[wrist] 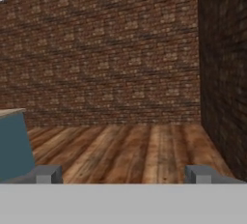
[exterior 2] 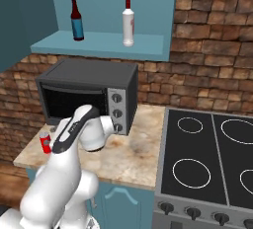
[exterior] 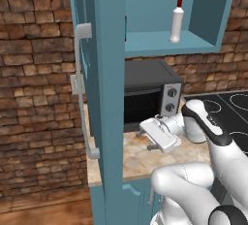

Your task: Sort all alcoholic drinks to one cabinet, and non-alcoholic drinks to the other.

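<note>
Standing on the open cabinet shelf [exterior 2: 99, 43], the pale red-capped bottle [exterior 2: 128, 22] sits at 3 o'clock from the dark brown bottle [exterior 2: 76, 20]. At the microwave's [exterior 2: 86, 95] 7 o'clock, the red can [exterior 2: 45, 142] rests on the counter [exterior 2: 129, 159]. Spread fingertips [wrist: 46, 174] hold nothing.

Two bottles stand on the open cabinet shelf [exterior 2: 99, 43]: one dark brown bottle [exterior 2: 76, 20] on the left and one pale whitish bottle [exterior 2: 128, 22] on the right. One red can [exterior 2: 45, 142] sits on the desk [exterior 2: 133, 156], beside one microwave [exterior 2: 89, 95], and one stovetop [exterior 2: 207, 159] lies right.
</note>
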